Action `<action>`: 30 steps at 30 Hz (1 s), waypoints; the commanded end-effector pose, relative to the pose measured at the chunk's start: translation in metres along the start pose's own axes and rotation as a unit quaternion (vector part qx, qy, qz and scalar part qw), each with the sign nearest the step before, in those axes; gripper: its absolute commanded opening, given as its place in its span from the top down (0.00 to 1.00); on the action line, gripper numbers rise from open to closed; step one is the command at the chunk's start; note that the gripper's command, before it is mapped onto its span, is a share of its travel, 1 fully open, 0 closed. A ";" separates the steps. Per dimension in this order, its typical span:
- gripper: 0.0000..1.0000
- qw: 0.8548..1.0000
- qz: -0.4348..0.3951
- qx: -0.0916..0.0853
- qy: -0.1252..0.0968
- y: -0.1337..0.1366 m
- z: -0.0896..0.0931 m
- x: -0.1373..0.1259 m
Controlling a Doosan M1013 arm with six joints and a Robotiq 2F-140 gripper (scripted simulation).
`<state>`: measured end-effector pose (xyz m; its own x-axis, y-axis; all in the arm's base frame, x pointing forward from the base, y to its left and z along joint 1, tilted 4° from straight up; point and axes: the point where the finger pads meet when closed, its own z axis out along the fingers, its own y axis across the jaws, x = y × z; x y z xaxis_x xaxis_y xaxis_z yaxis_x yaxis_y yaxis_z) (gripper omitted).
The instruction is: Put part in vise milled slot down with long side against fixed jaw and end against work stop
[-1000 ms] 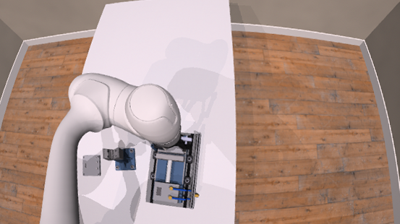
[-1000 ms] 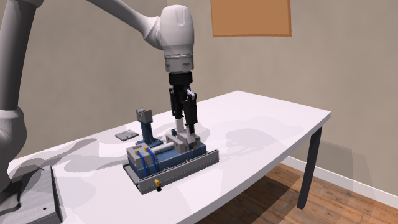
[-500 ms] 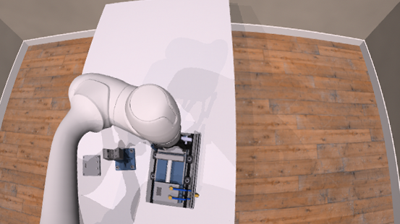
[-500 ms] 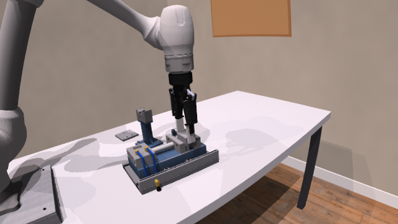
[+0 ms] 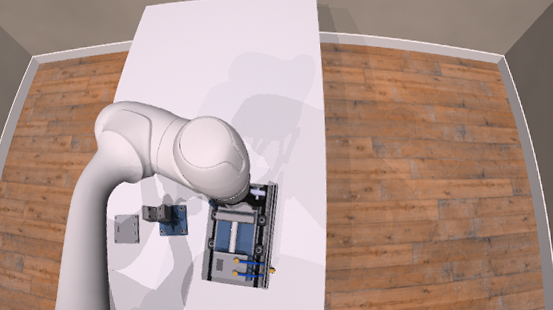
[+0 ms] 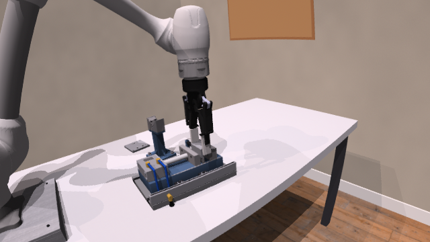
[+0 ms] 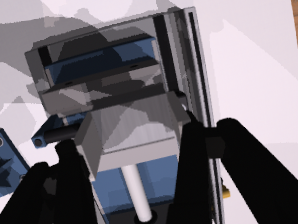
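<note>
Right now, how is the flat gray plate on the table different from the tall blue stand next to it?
The infeed plate lies low and flat on the table; the V-block stand rises upright. The infeed plate is all gray; the V-block stand has a blue post with a gray block on top. Both stand beside the vise, and nothing rests on either.

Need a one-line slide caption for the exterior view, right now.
Claw shut on the part, holding it low in the open vise, V-block and infeed plate behind.

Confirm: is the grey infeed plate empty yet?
Empty: the flat grey infeed plate is bare, and the gripper holds the grey block.
</note>
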<state>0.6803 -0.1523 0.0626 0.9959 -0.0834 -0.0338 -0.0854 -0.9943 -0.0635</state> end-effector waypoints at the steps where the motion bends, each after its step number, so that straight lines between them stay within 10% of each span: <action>1: 1.00 1.000 0.000 0.000 0.000 0.000 0.000 0.000; 10: 1.00 1.000 0.000 0.000 0.000 0.000 0.000 0.000; 11: 0.53 1.000 0.000 0.000 0.000 0.000 0.000 0.000; 30: 0.53 1.000 0.000 0.000 0.000 0.000 0.000 0.000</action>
<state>0.6803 -0.1523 0.0626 0.9959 -0.0834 -0.0338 -0.0854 -0.9943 -0.0635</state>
